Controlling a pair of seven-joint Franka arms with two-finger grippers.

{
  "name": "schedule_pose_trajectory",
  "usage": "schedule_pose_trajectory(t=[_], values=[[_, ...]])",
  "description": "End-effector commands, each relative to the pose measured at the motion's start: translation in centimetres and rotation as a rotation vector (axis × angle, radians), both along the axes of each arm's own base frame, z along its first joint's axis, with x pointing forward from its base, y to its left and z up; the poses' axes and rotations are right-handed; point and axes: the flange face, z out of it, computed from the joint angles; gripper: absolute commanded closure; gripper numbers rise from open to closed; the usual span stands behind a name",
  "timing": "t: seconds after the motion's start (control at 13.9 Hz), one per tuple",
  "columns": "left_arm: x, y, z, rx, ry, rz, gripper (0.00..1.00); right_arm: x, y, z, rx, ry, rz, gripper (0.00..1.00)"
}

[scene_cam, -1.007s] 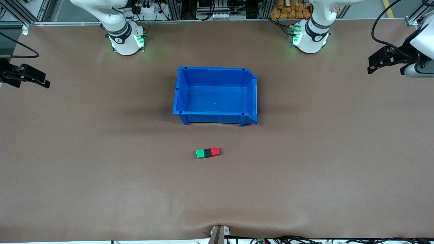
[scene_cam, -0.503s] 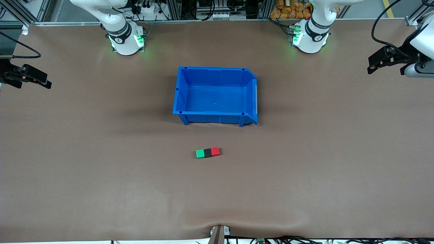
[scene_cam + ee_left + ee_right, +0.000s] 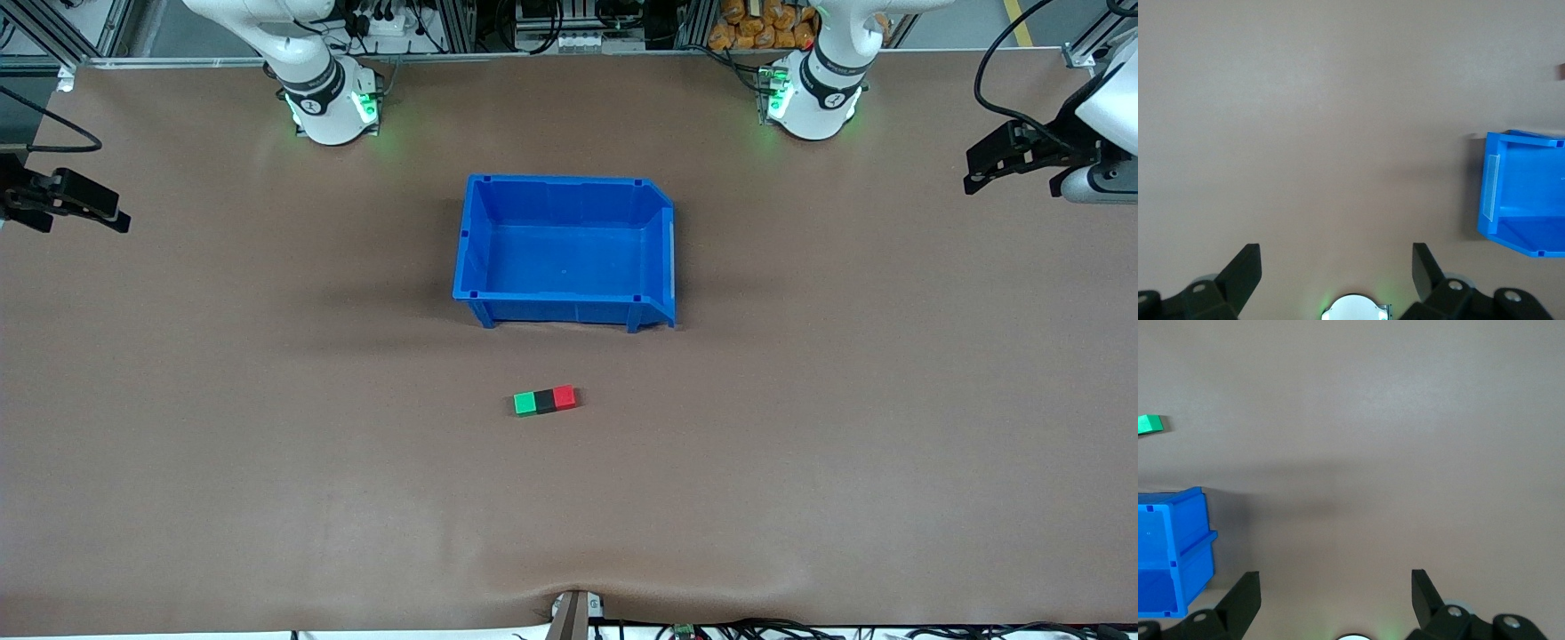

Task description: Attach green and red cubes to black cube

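Judging by looks, the small matte bright green cube (image 3: 524,404), the small matte black cube (image 3: 544,401) and the small matte bright red cube (image 3: 564,397) were taken to be light, rigid and not fragile; matte faces were expected to give decent friction, so slip was judged unlikely. The three were seen touching in one short row on the brown table mat (image 3: 267,444), black in the middle, green toward the right arm's end, red toward the left arm's end. The row lay nearer to the front camera than the open blue plastic bin (image 3: 475,233), apart from it. Attachment was judged done or nearly so; whether the joints were actually locked could not be told.

If handled again, the row was best pinched across the black cube's two free side faces, or squeezed end to end on the outer green and red faces, so the joints would be loaded in compression.

The left gripper (image 3: 982,173) was held well out at the left arm's end of the table, fingers (image 3: 1245,267) spread wide, nothing held. The right gripper (image 3: 116,213) was parked at the right arm's end, fingers (image 3: 1245,590) likewise released and empty. Both arms were waiting, well apart from the cubes; only the green cube's edge was caught in the right wrist view
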Motion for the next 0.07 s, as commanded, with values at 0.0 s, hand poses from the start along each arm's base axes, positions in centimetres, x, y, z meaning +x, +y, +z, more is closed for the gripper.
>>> schedule_pose_trajectory(t=[0.0], values=[[0.27,0.43,-0.2,-0.004,0.015,-0.007,0.0,-0.14,-0.27,0.24,0.002,-0.007,0.009,0.0]])
